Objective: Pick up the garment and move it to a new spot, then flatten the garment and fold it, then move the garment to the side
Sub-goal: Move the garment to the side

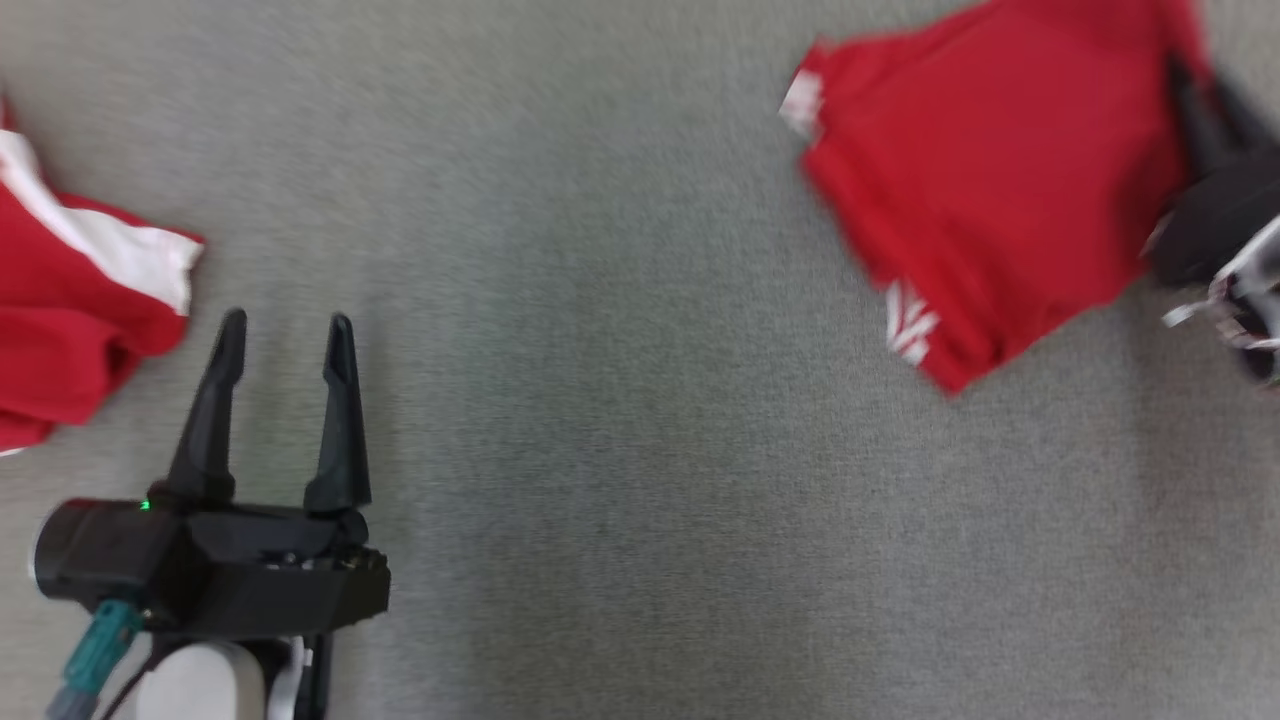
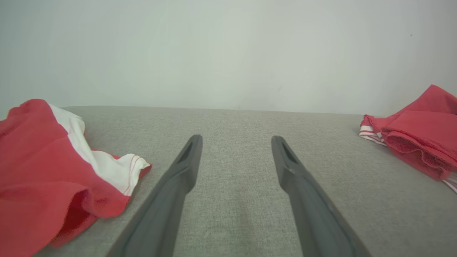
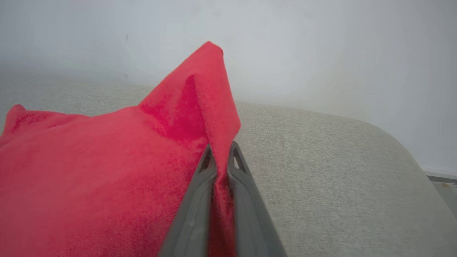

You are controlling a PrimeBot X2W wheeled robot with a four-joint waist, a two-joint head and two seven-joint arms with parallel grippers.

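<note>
Garment (image 1: 990, 170) looks light, limp; right end effector (image 3: 221, 153) pinches its edge fold, left end effector (image 1: 286, 330) wide, well apart from it.

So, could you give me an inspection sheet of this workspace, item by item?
Surface: grey fabric surface, flat.
Job's things: folded red garment at the right, one edge pinched.
Clutter: crumpled red-and-white garment at the left.
Grippers: left gripper open, holding nothing; right gripper shut on the folded red garment.
Cables: teal-plugged cable at the left wrist.
Surroundings: pale wall behind the surface.
</note>
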